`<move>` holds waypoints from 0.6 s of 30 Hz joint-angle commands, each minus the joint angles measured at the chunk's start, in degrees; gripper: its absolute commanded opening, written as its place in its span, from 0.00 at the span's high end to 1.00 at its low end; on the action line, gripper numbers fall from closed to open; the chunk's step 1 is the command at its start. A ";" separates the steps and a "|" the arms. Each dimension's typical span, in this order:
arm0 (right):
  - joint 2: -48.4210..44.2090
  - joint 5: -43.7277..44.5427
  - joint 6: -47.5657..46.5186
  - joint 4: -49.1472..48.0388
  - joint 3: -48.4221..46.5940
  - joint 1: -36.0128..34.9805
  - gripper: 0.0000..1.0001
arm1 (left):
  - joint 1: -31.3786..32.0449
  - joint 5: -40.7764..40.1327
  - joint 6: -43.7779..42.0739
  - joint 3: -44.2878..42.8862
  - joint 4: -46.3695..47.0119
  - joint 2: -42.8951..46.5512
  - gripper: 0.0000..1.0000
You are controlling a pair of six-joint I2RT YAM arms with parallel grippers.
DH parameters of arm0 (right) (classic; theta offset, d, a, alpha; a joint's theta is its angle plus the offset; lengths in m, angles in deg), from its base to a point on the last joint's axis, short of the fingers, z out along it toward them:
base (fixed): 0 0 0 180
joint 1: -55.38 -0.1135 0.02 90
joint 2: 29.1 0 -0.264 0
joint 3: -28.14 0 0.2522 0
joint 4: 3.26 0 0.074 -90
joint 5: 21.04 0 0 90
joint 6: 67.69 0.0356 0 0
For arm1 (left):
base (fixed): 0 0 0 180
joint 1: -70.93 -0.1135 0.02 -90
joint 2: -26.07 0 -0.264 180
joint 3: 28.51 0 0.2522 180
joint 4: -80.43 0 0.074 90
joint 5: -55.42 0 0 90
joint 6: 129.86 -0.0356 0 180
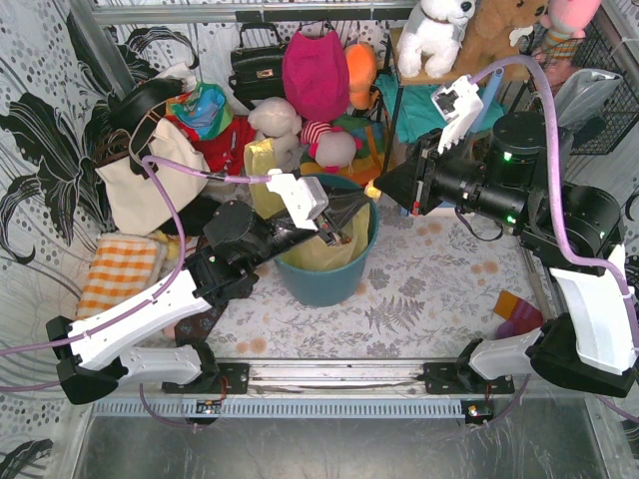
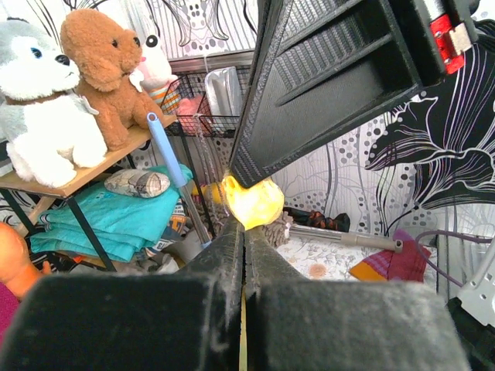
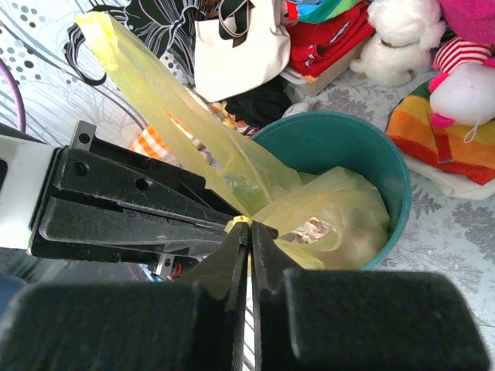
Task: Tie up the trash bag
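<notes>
Progress: no knot formed. Thin translucent yellow-green plastic trash bag point(image 3: 340, 209) sits inside the round teal plastic bin point(image 3: 340, 135) on the desk point(image 1: 439, 289), its flaps loose. I see the left hand point(image 2: 244, 229) pressed together, pinching bag film, and the right hand point(image 3: 249, 229) likewise. Crossing and tying are not yet done.

Teal bin point(image 1: 319, 287) stands mid-table; cream tote point(image 1: 140, 190) at left, near an orange checked cloth point(image 1: 118, 271), perhaps a towel.
</notes>
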 commanded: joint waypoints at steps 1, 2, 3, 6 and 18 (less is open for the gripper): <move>-0.22 -0.25 0.41 -0.79 -0.15 0.10 1.00 | 0.31 -0.97 0.43 -2.16 1.46 0.29 0.89; -0.22 -0.20 0.50 -0.93 -0.34 0.11 1.00 | 0.30 -0.98 0.32 -2.08 1.39 0.43 0.70; -0.27 -0.28 0.47 -1.26 -0.43 0.06 1.00 | 0.32 -0.58 0.24 -1.85 1.68 0.60 0.53; -0.19 -0.23 0.45 -1.74 -1.00 0.06 1.00 | 0.31 -0.03 0.42 -1.35 3.16 1.11 0.29; 0.66 -0.56 0.16 -1.09 -2.25 0.06 1.00 | 0.35 0.78 1.59 -4.49 3.59 -0.44 0.49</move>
